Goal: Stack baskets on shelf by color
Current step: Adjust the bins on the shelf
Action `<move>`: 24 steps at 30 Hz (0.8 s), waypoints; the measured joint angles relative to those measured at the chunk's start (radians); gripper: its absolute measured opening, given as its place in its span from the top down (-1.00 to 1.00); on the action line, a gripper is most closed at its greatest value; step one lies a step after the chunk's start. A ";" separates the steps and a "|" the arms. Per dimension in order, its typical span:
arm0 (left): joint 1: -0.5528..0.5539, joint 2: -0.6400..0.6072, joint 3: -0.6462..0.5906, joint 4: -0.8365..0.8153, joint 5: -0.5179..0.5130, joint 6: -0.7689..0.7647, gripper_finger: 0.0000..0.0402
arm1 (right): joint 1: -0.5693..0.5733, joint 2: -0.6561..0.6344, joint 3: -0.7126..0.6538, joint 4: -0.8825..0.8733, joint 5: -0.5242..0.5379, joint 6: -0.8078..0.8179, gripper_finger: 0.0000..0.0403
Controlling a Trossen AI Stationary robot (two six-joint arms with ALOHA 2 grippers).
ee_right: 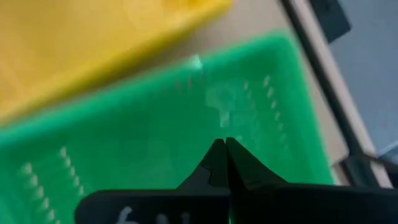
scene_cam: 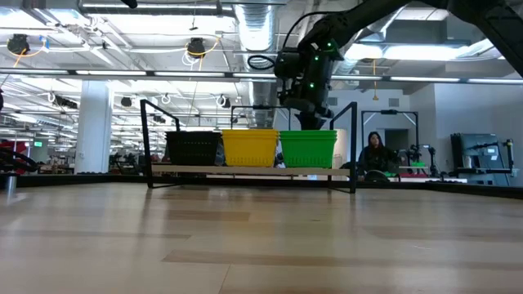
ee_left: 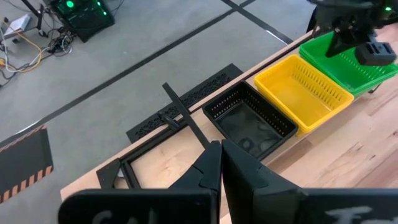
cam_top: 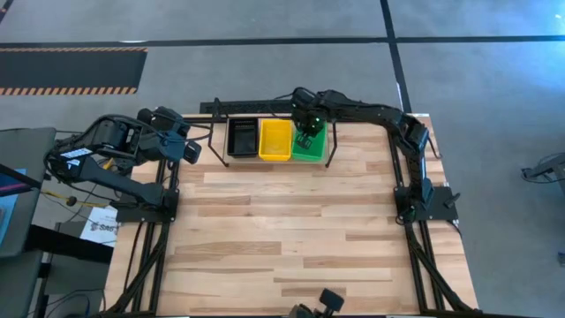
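Observation:
The shelf [scene_cam: 245, 170] stands at the table's far edge. Side by side on its wood surface rest a black basket [cam_top: 241, 137], a yellow basket [cam_top: 274, 140] and a green basket [cam_top: 313, 152]. My right gripper [ee_right: 225, 144] is shut and points steeply down over the inside of the green basket [ee_right: 155, 143]; in the low view this gripper [scene_cam: 315, 121] is just at the basket's rim. My left gripper [ee_left: 221, 146] is shut and waits at the table's far left, held high and aimed toward the black basket [ee_left: 252, 121]. My right gripper's shut fingertips are over the inside of the green basket, coming from above. I cannot tell whether they touch its floor or walls.
A black perforated strip [cam_top: 252, 106] lies behind the shelf along the far edge. Bare wood table [cam_top: 291, 230] spreads from the shelf to the near edge, where a camera mount [cam_top: 322, 303] sits. A person [scene_cam: 376, 151] sits in the room beyond.

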 joint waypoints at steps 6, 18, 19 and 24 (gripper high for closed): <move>0.000 0.000 0.000 0.000 0.000 0.004 1.00 | 0.064 0.000 0.000 -0.121 0.000 0.009 1.00; 0.000 0.000 0.000 0.000 0.000 0.011 1.00 | 0.092 0.000 0.000 -0.218 0.146 -0.038 1.00; 0.000 0.000 0.000 0.000 0.000 0.014 1.00 | 0.085 0.000 0.000 -0.224 0.160 -0.043 1.00; 0.000 0.000 0.000 0.000 0.000 0.019 1.00 | 0.066 0.000 0.000 -0.240 0.218 -0.050 1.00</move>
